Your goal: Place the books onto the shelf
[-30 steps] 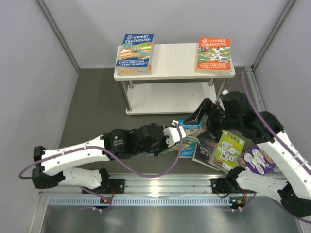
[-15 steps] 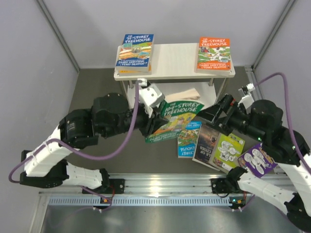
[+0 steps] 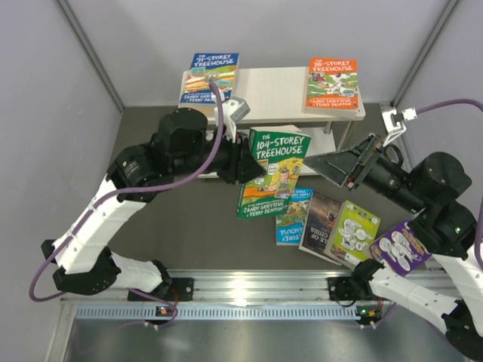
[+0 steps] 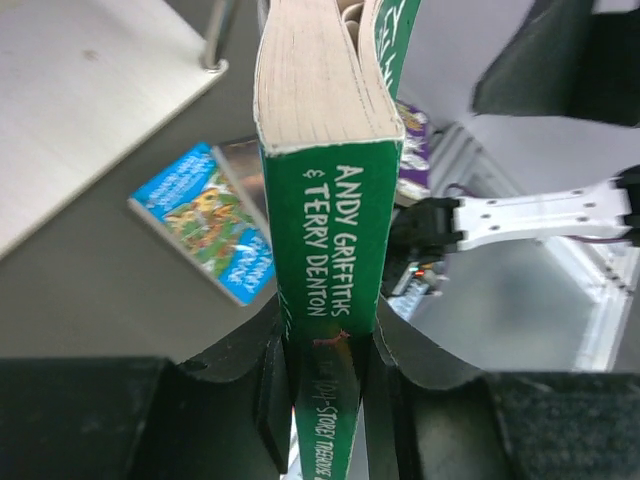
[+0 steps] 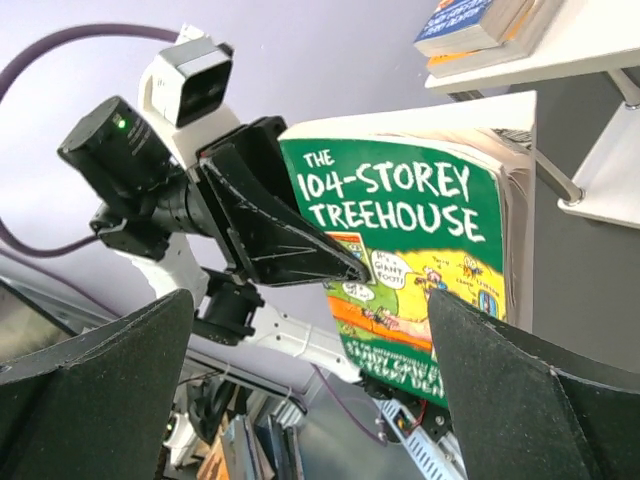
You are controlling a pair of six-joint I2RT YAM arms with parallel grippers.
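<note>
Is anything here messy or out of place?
Yes. On the table before the shelf, a blue book, dark book, lime book and purple book lie askew in a partly overlapping sprawl.

The top camera looks down from behind; both wrist cameras closely face the held green book [image 3: 270, 175].

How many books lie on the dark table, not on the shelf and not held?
4, in a row right of centre, from left to right: a blue book, a dark book, a lime book and a purple book. Others may hide beneath them.
</note>
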